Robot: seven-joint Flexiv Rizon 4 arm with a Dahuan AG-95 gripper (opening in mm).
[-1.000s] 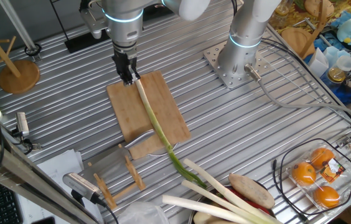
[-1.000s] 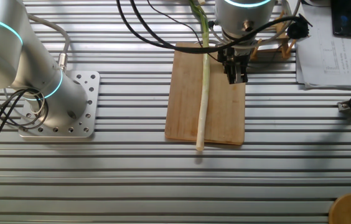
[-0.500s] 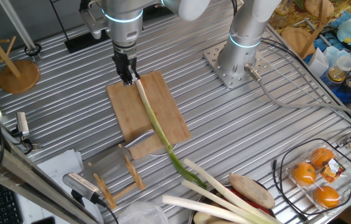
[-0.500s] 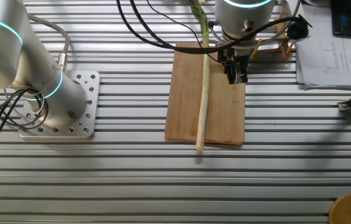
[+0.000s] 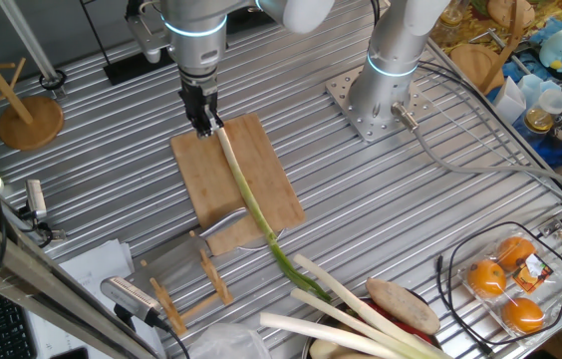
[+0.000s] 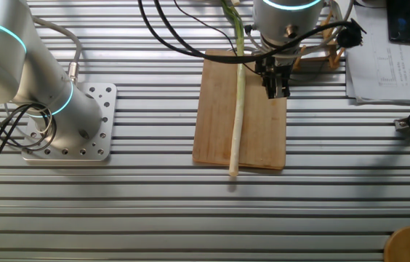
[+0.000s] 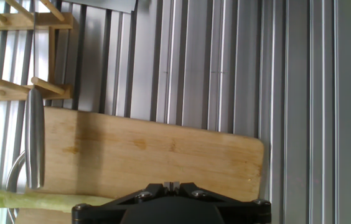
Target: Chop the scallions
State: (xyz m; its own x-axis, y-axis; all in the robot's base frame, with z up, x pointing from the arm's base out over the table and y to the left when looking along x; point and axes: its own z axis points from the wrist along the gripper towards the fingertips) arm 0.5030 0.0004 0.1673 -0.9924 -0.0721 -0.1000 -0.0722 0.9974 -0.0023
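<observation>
One long scallion [image 5: 251, 204] lies lengthwise on the wooden cutting board [image 5: 211, 179], white end at the far edge and green tip hanging off the near edge. The other fixed view shows the scallion [image 6: 238, 109] down the middle of the board [image 6: 216, 124]. My gripper [image 5: 204, 125] hangs high above the board's far corner, beside the white end, shut and empty. Seen from the other side, the gripper [image 6: 278, 91] stands right of the stalk. In the hand view the gripper [image 7: 172, 184] is shut over the board [image 7: 163, 152], with the scallion [image 7: 32, 200] at lower left.
A knife with a metal handle [image 5: 223, 223] rests at the board's near end, and its handle [image 7: 34, 137] also shows in the hand view. A wooden rack [image 5: 191, 289] sits beyond it. Thick pale stalks [image 5: 351, 309], packed oranges [image 5: 505, 284] and the arm's base [image 5: 371, 100] lie to the right.
</observation>
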